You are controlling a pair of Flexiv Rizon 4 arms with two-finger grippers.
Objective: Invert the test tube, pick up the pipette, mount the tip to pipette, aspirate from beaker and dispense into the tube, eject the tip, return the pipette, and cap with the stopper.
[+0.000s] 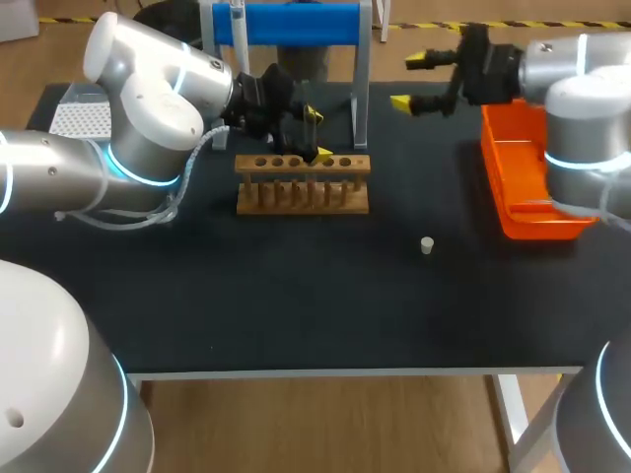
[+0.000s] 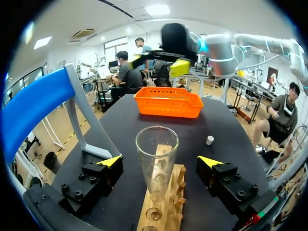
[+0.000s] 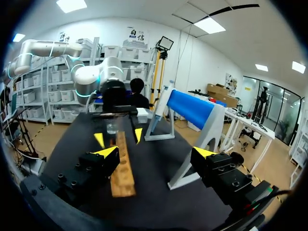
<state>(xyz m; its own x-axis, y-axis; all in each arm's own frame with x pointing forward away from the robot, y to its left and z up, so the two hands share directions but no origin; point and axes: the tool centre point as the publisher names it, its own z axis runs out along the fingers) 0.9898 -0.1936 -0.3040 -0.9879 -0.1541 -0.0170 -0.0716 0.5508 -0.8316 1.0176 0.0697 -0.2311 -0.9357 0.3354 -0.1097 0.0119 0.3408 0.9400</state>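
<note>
2 left fingers [image 2: 109,161] stand wide, test tube [image 2: 157,159] untouched between them, its base hidden in the rack [image 2: 166,202]; right fingers [image 3: 107,153] likewise wide.

A black table [image 1: 296,315] fills the middle of the frame. On it stand a wooden rack [image 1: 303,187] at upper centre, a blue stand [image 1: 296,22] at the top, an orange basket [image 1: 523,187] at right, a small white stopper [image 1: 427,245] right of centre, and a white perforated box [image 1: 81,118] at upper left.

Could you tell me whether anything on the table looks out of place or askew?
Only the small white stopper: it sits alone on the table, apart from the wooden rack. Nothing looks spilled or damaged.
</note>
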